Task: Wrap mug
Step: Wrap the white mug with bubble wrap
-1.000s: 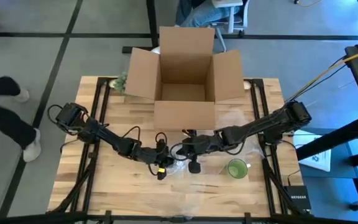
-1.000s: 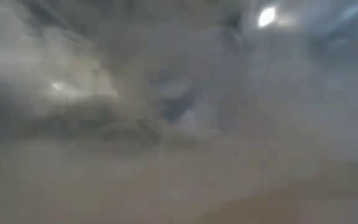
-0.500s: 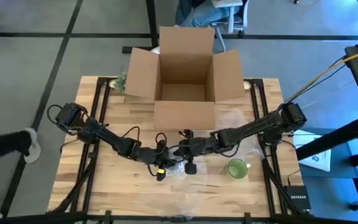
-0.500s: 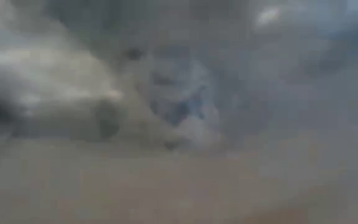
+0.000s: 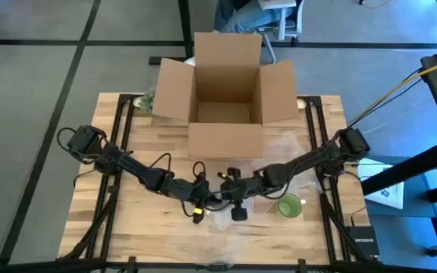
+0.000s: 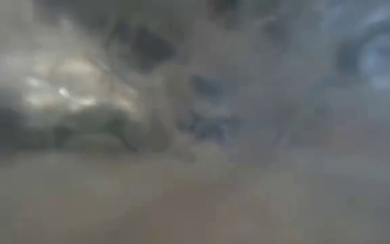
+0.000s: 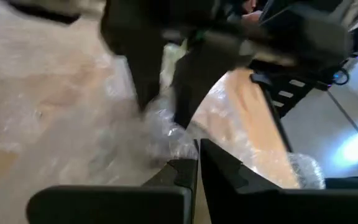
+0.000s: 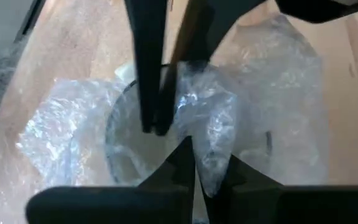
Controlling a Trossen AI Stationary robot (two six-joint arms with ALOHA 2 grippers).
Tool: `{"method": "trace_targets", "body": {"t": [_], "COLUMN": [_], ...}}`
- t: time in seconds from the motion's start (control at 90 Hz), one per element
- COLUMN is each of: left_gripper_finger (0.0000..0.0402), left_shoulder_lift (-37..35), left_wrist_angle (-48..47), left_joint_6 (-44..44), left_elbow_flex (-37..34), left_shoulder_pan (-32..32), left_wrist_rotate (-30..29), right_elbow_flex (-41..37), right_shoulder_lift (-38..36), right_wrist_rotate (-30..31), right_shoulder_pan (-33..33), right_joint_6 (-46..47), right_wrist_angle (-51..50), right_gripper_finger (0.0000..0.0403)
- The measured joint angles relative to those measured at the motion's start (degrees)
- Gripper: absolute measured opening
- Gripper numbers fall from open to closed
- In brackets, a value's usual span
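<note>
Bubble wrap (image 8: 216, 124) sits pinched between both clenched pincers, left pincer (image 5: 200, 203) and right pincer (image 5: 230, 199) nearly touching; the mug probably lies inside

The word "NETGEAR" stands in white letters on a small black box (image 5: 363, 241) at the lower right of the high view, beside the table.

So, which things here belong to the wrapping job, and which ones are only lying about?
In the job:
- mug
- bubble wrap bunched around it
- left hand and right hand, both pinching the wrap

Lying about:
- green cup, standing apart, untouched
- open cardboard box
- Netgear device beside the table
</note>
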Motion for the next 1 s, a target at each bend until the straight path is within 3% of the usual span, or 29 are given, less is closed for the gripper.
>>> {"method": "trace_targets", "body": {"t": [0.089,0.211,0.344,0.5,0.567,0.7,0.856,1.0], "left_gripper_finger": [0.0,0.0,0.0,0.0,0.0,0.0,0.0,0.0], "left_shoulder_lift": [-1.4,-5.6,-9.4,-10.0,-9.1,-6.8,-4.7,-4.6], "left_wrist_angle": [-5.7,-22.3,-35.7,-44.7,-44.6,-38.9,-26.3,-16.8], "left_joint_6": [-0.8,-3.1,-1.5,-2.1,-2.3,-1.8,3.2,7.1], "left_elbow_flex": [2.2,7.9,11.8,10.6,8.8,5.7,4.8,4.9], "left_shoulder_pan": [-0.7,-1.8,-3.8,-4.5,-3.5,-1.8,-1.5,-2.0], "left_wrist_rotate": [0.7,-2.6,-10.2,-21.7,-24.0,-23.3,-15.3,-11.6], "right_elbow_flex": [0.0,0.0,0.0,0.0,0.0,0.0,0.0,0.0], "right_shoulder_lift": [0.0,0.0,-0.1,-0.1,-0.1,-0.1,-0.1,-0.1], "right_wrist_rotate": [0.0,0.0,0.0,0.0,0.0,0.0,0.1,0.4], "right_shoulder_pan": [0.2,0.5,0.5,0.4,0.4,0.4,0.4,0.4], "right_joint_6": [0.1,0.0,0.0,0.0,0.0,0.0,0.0,0.0], "right_wrist_angle": [-0.7,-1.1,-1.5,-1.4,-1.5,-1.6,-1.7,-1.7], "right_gripper_finger": [0.0003,0.0003,0.0003,0.0003,0.0003,0.0003,0.0003,0.0003]}}
